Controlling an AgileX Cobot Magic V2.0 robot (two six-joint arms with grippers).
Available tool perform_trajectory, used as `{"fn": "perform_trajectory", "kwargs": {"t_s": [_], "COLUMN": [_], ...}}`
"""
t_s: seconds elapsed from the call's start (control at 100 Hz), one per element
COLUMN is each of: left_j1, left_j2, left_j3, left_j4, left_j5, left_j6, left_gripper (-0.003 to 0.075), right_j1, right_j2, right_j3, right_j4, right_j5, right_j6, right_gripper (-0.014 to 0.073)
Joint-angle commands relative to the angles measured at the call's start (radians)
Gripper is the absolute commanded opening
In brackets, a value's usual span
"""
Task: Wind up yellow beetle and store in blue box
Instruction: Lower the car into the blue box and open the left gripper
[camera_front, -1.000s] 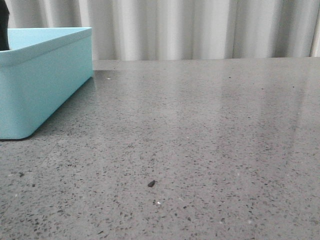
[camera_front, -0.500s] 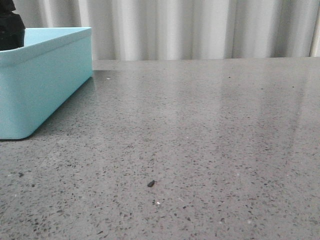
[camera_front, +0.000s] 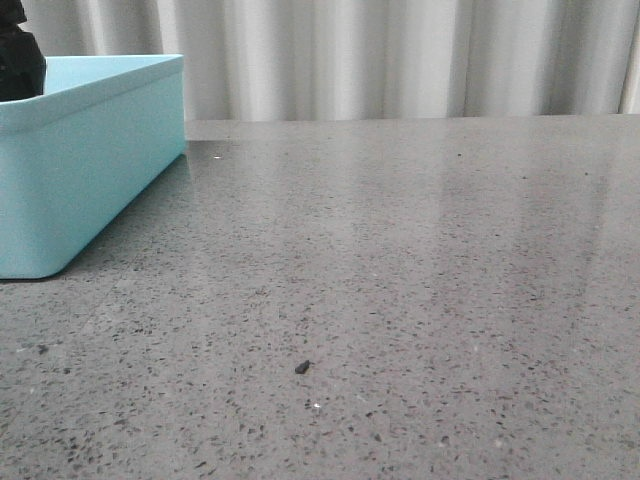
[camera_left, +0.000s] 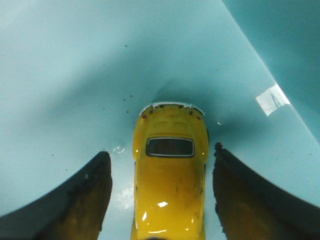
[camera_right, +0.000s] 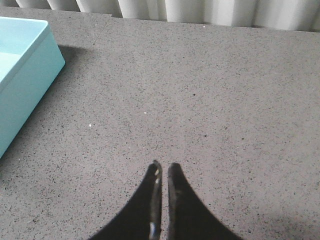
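Beetle on box floor, between spread fingers of left end effector, untouched; right end effector closed, empty, over bench beside box.

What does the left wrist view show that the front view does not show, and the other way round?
Only the left wrist view shows the yellow beetle lying on the floor of the blue box, between the open fingers of the left gripper, which do not touch it. Only the front view shows the grey table, the curtain and the box's outer wall. Both views show the blue box.
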Motion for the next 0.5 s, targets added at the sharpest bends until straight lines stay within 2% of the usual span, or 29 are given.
{"fn": "perform_trajectory", "kwargs": {"t_s": [0.0,0.08,0.13,0.29,0.49], "left_j1": [0.001,0.001,0.001,0.001,0.001], "left_j2": [-0.046,-0.053,-0.066,-0.126,-0.217], "left_j3": [-0.036,-0.054,-0.059,-0.059,-0.059], "left_j4": [-0.008,-0.038,-0.061,-0.144,-0.198], "left_j5": [0.019,0.064,0.073,0.048,0.023], "left_j6": [-0.005,0.007,0.021,0.038,0.043], "left_gripper": [0.0402,0.0355,0.0286,-0.0024,-0.0021], "right_j1": [-0.003,-0.003,-0.003,-0.003,-0.003], "right_j2": [-0.021,-0.038,-0.054,-0.147,-0.305], "right_j3": [-0.024,-0.017,-0.005,0.073,0.212], "right_j4": [0.009,-0.012,-0.027,-0.063,-0.077], "right_j5": [-0.064,-0.074,-0.089,-0.167,-0.265], "right_j6": [-0.007,-0.007,-0.007,-0.007,-0.007], "right_gripper": [-0.005,-0.005,-0.005,-0.005,-0.005]}}
